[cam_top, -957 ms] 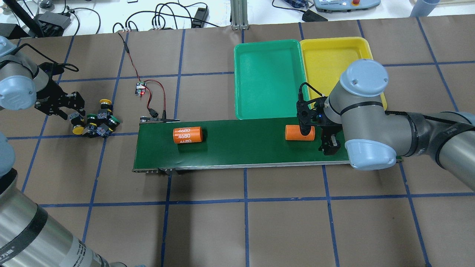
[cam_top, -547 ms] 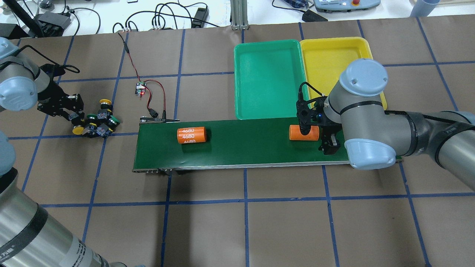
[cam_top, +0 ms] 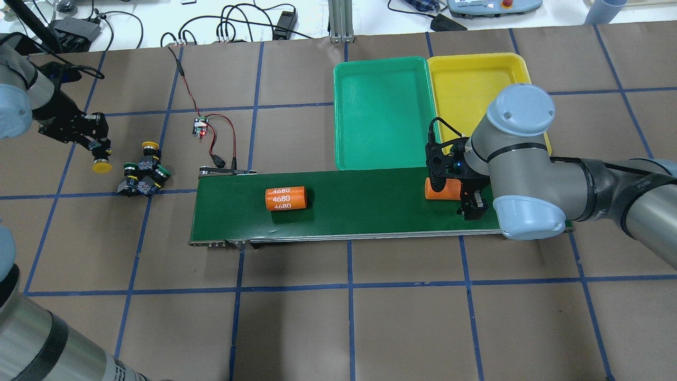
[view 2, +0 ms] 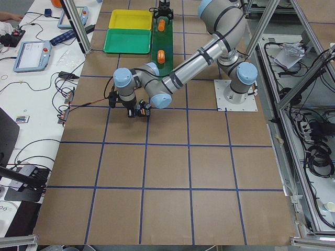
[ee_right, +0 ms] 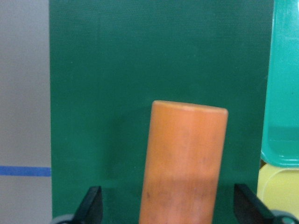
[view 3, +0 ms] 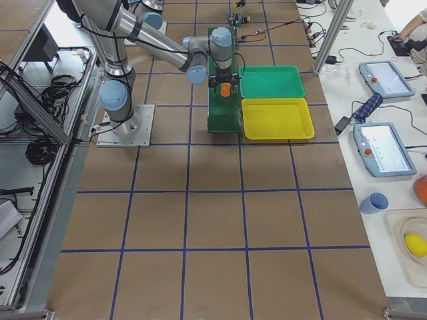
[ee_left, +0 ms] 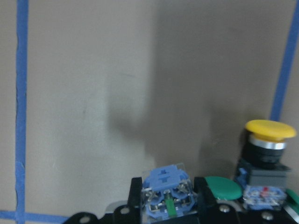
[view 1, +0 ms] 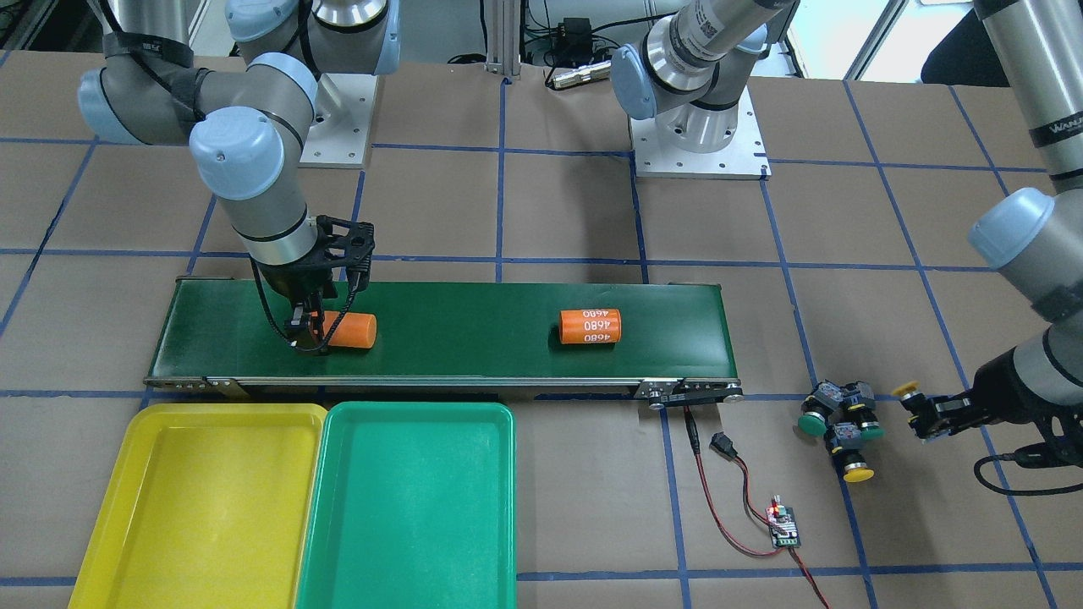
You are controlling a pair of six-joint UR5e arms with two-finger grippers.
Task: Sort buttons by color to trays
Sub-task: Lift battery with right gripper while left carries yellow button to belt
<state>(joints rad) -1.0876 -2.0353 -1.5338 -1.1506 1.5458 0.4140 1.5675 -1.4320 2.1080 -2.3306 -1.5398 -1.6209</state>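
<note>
My left gripper (cam_top: 98, 149) is shut on a yellow button (cam_top: 101, 167) and holds it off the table, left of the other buttons. In the left wrist view the fingers (ee_left: 136, 196) clamp its blue terminal end (ee_left: 167, 189). The remaining cluster (cam_top: 143, 177) holds a yellow button (cam_top: 149, 145) and two green ones (cam_top: 129, 168) (cam_top: 163, 170). It also shows in the front view (view 1: 838, 419). The green tray (cam_top: 381, 114) and the yellow tray (cam_top: 476, 84) are empty. My right gripper (cam_top: 454, 191) is open over the belt, astride an orange cylinder (ee_right: 184, 158).
A dark-green conveyor belt (cam_top: 359, 211) runs across the middle, in front of the trays. A second orange cylinder marked 4680 (cam_top: 285, 198) lies on it. A small circuit board with red wires (cam_top: 200, 127) lies behind the belt's left end.
My left gripper has lifted a yellow button out of the cluster and moved it up and away. Both orange cylinders have moved right along the belt. The right arm has barely moved.
</note>
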